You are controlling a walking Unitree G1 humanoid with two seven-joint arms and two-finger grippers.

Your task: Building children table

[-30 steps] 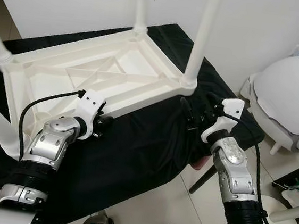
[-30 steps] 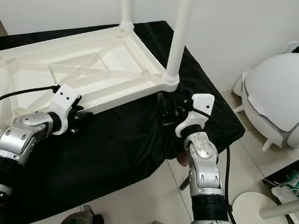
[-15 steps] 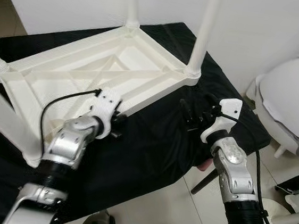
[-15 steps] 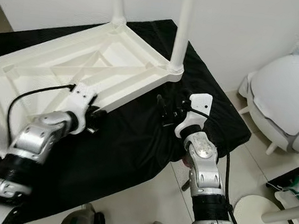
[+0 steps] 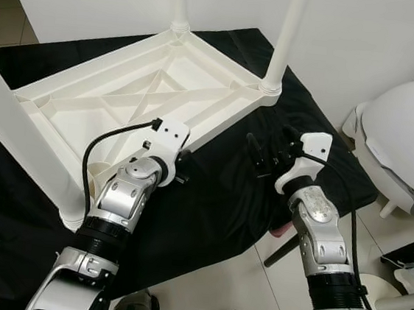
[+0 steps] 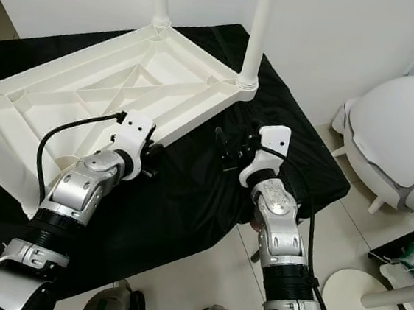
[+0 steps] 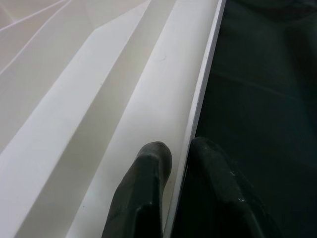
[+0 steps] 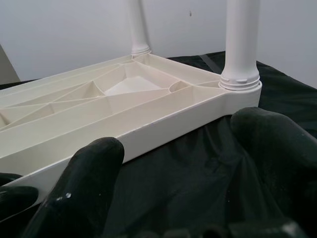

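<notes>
Now we are pinching the near rim of the upside-down table (image 5: 154, 94) with our left gripper (image 7: 176, 158), while our right gripper (image 6: 231, 146) is waiting wide open beside. On the black cloth (image 5: 218, 193) the thin rim could slip out and the legs (image 5: 288, 30) tip.

2 head eyes high, looking down; 2 wrist cameras close.
Sharing the upturned table (image 5: 147, 89): rim close-up, near side from low.
</notes>
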